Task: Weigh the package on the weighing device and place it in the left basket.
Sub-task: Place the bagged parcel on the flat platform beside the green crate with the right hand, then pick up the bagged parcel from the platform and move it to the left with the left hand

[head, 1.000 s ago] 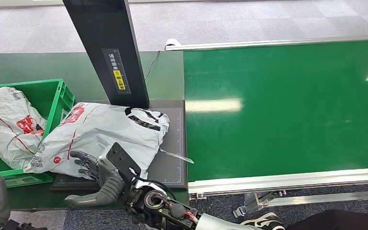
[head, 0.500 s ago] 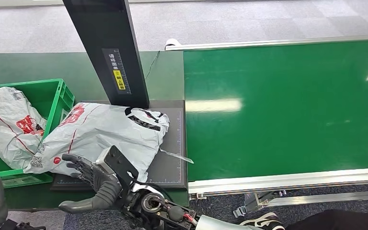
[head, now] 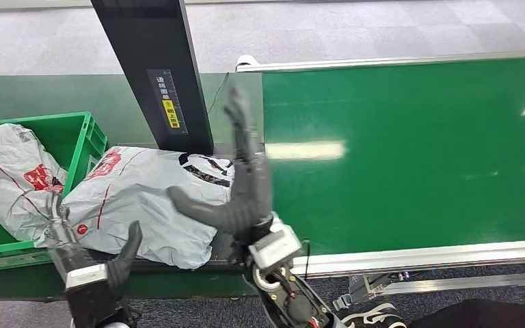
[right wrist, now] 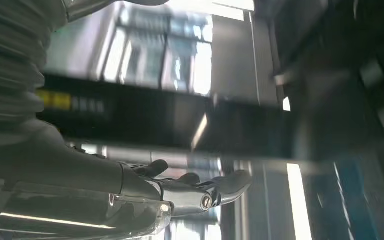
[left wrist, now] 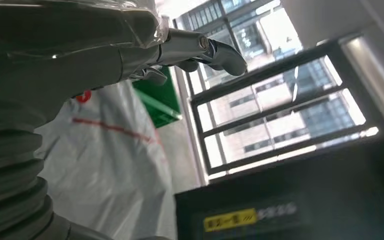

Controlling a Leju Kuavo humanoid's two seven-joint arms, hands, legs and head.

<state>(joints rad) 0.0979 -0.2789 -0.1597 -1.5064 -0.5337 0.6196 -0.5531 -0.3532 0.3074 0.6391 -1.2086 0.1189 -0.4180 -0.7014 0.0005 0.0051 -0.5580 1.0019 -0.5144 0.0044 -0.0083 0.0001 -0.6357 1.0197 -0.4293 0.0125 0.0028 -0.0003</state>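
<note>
Package (head: 152, 201): crumpled grey plastic mailer (red print), centre-left on flat dark scale (head: 243, 236). Left hand (head: 89, 263) and right hand (head: 236, 184): fingers spread, holding nothing.

The right robot hand (head: 236, 198), previously low at the near edge of the package (head: 152, 201), has risen with fingers extended upward over its right end, while the left robot hand (head: 89, 263) has come down at its near-left corner.

Package (head: 147, 205): crinkled glossy plastic film. Basket (head: 75, 133): hard green plastic. Conveyor belt (head: 410, 150): smooth, glossy.
</note>
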